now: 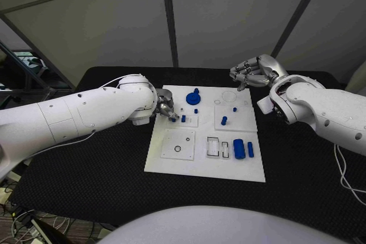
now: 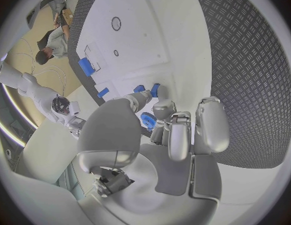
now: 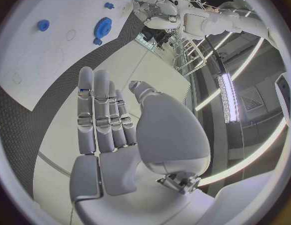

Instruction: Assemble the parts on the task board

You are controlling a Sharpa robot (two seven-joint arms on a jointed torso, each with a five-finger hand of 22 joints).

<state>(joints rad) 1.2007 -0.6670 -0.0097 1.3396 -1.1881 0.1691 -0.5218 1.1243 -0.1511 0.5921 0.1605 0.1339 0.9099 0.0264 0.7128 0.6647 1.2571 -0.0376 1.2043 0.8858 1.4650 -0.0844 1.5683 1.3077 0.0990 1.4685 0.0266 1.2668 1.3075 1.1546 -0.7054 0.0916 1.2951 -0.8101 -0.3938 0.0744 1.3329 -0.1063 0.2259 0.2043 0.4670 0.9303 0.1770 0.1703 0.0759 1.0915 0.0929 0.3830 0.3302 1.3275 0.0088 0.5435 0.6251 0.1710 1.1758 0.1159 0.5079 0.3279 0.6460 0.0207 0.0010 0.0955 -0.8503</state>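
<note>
Standing upright in left hand (image 1: 166,109): small blue peg (image 1: 183,118)

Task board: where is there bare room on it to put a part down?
The task board's front strip, below the two blue cylinders, is bare. So is the patch between the blue gear and the ring outline. It is crowded at the left edge, where the left hand sits by small blue pegs.

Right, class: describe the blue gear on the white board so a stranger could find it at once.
Start at the white board in the middle of the black table. Go to its far edge, between the two hands; the blue gear sits there, just past the left hand. It is the one round, toothed blue piece with a knob on top; the others are small pegs or plain cylinders.
</note>
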